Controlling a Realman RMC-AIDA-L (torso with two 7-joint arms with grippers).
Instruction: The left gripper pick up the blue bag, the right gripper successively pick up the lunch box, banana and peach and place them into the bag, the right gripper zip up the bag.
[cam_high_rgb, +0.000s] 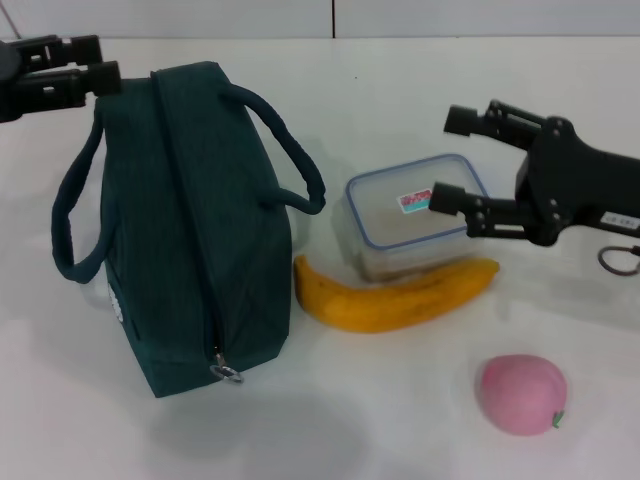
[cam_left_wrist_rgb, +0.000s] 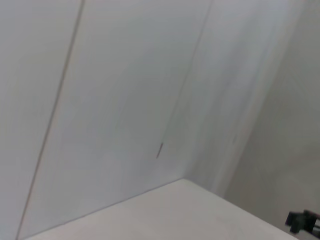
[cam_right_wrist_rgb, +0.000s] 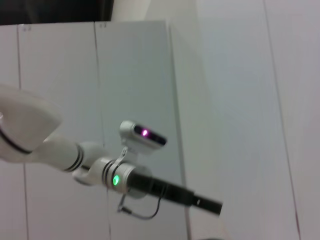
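Bag (cam_high_rgb: 190, 220) is zipped; left claw (cam_high_rgb: 95, 62) gapes empty behind it, right claw (cam_high_rgb: 450, 160) gapes empty over box (cam_high_rgb: 415, 215): packing would fail.

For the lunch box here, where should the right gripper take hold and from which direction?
Probably across the short sides of the lunch box, coming down from above. It lies flat with its blue-rimmed lid up. The banana presses along its near edge and the blue bag stands to its left, so a side approach looks crowded. The right gripper, open, hangs over its right end.
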